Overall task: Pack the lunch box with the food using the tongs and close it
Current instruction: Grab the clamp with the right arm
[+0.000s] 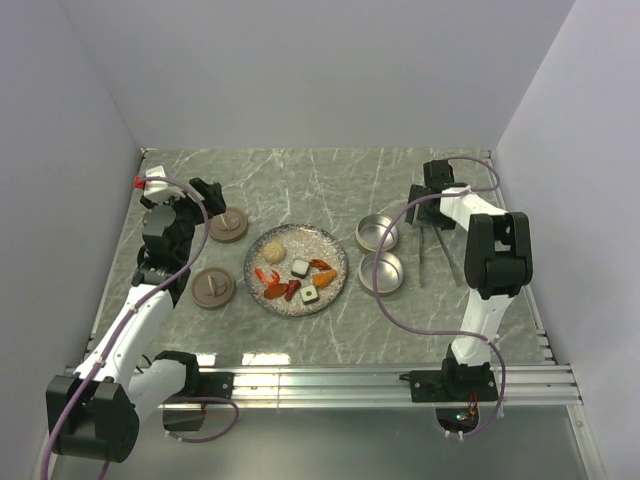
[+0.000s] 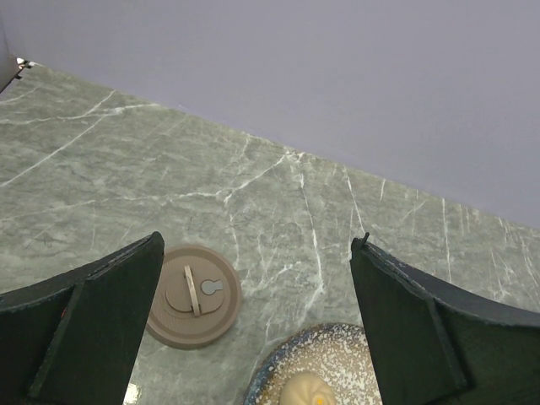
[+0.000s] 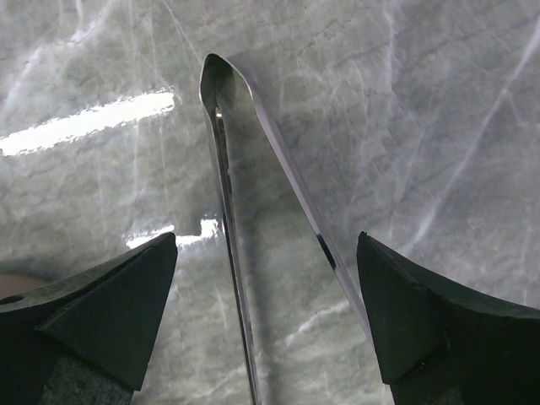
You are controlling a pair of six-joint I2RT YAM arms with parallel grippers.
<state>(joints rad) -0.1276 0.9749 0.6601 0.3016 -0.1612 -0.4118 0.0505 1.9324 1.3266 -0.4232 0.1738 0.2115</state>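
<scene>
The tongs (image 3: pixel 228 211) lie flat on the marble table, joined end pointing away from my right wrist camera. My right gripper (image 3: pixel 266 238) is open and straddles both thin arms; one arm runs close along the right finger (image 3: pixel 439 329). From above, the tongs (image 1: pixel 421 258) lie right of the lunch box tins, under my right gripper (image 1: pixel 431 222). The food (image 1: pixel 297 272), a pale ball, red and orange bits and white squares, sits on a speckled plate (image 1: pixel 334 252). My left gripper (image 2: pixel 257 239) is open and empty, held high near a brown lid (image 2: pixel 194 295), well left of the plate.
Two open round metal tins (image 1: pixel 377 233) (image 1: pixel 387 271) stand right of the plate. Two brown lids (image 1: pixel 228 226) (image 1: pixel 212 288) lie left of it. Grey walls close in the table on three sides, and a metal rail (image 1: pixel 380 380) runs along the near edge.
</scene>
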